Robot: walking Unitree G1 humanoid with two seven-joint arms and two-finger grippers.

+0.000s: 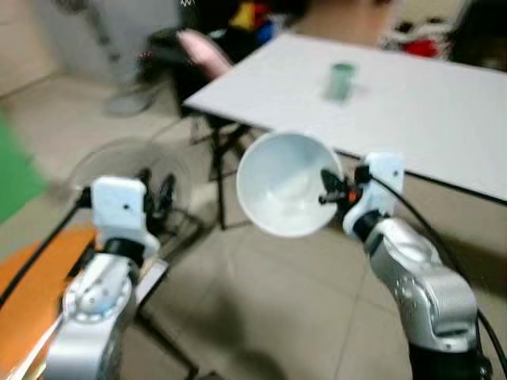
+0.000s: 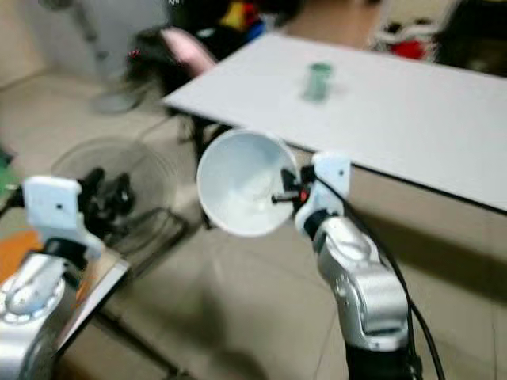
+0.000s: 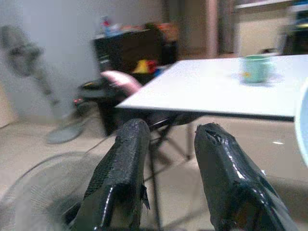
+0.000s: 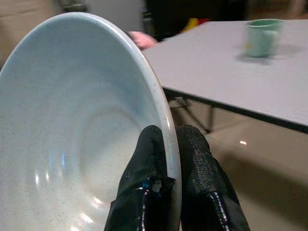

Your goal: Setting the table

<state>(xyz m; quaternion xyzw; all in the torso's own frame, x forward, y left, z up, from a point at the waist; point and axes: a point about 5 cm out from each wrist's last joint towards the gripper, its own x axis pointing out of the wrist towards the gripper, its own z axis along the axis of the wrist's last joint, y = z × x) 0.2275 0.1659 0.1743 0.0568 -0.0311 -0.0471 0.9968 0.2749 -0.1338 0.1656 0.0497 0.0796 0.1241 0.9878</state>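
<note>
White bowl (image 1: 287,184) is pinched by its rim in the right pincer (image 4: 168,178), short of the counter (image 1: 428,103); a jolt could tip it free. Left pincer (image 3: 168,178) spread, empty.

My right silver arm reaches forward, raised at mid-height, its right gripper (image 4: 168,168) clamped on the rim of a pale glazed ceramic bowl (image 1: 281,184), one black finger inside, one outside, the bowl tipped on edge. My left silver arm is bent lower, its left gripper (image 3: 166,159) empty, fingers parted and pointing ahead.
</note>
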